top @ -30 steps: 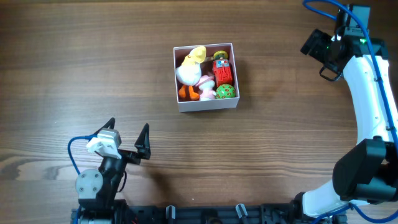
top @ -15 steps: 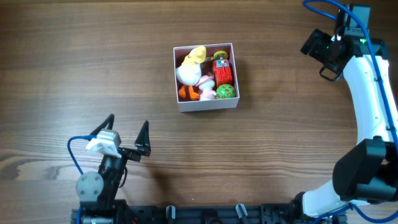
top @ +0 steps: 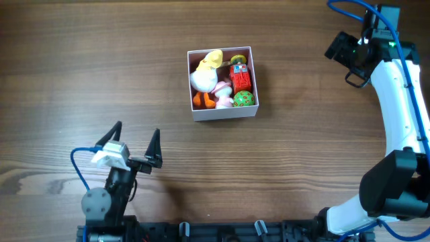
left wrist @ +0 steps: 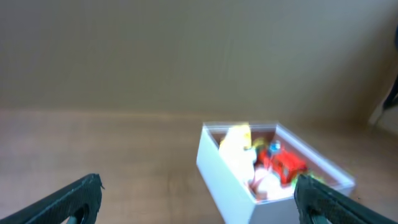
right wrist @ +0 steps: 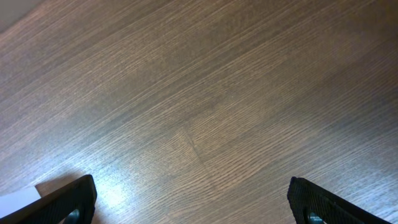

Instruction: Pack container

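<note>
The container (top: 222, 114), a small square white-walled box, sits at the table's middle back. It holds a white and yellow duck (top: 205, 72), a red toy (top: 240, 77), a pink toy (top: 222, 94) and a green ball (top: 244, 99). It also shows in the left wrist view (left wrist: 224, 180) with the toys inside. My left gripper (top: 136, 143) is open and empty at the front left, well short of the box. My right gripper (top: 342, 55) is open and empty at the far right, raised over bare wood; its fingertips show in the right wrist view (right wrist: 193, 202).
The wooden table (top: 101, 67) spreads around the box. A white corner (right wrist: 18, 199) shows at the lower left edge of the right wrist view. A blue cable (top: 79, 168) loops by the left arm.
My left gripper has risen slightly, still open. The right arm and the box have not moved.
</note>
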